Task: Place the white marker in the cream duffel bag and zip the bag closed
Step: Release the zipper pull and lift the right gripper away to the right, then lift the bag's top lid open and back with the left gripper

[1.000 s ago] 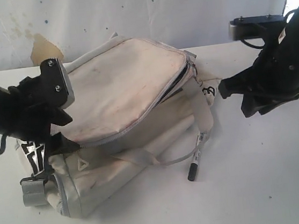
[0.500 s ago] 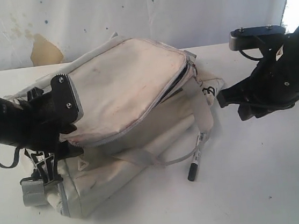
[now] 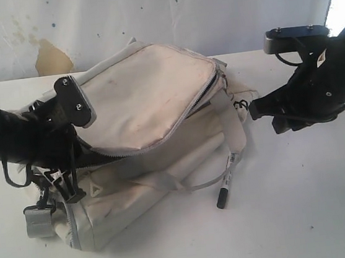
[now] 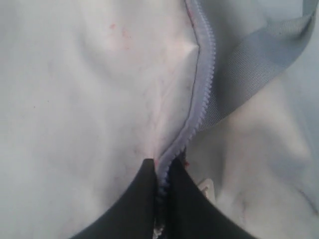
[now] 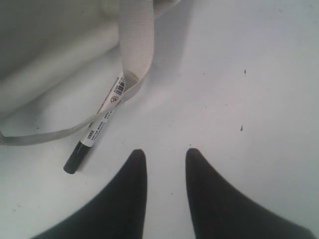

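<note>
Cream fabric fills the middle of the exterior view: the cream duffel bag (image 3: 150, 100) lies on the table (image 3: 307, 213), closer to its far edge and left side. Its top flap is raised and a dark gap shows along the zipper line at the left end. The left gripper (image 3: 78, 152) is tucked in at that end of the flap. The white marker (image 3: 226, 176) is not in the bag. It lies on the table just beside the bag's front, cap pointing to the near edge, with a grey strap (image 3: 232, 128) draped across its barrel. The right gripper (image 3: 259, 110) hangs near the bag's right end, well above the marker.

The left wrist view shows its black fingers (image 4: 142, 199) pinched together on the flap's edge, right on the grey zipper tape (image 4: 202, 84). To my eye the job here is to hold the mouth open, so lift gently and keep the pinch on the tape, not on loose cloth.

The right wrist view shows its own jaws parted with nothing between them, the marker off to one side. The cap end (image 5: 76, 162) is clear of the strap, so I would grasp there and slide the marker out, or the strap may drag along.
</note>
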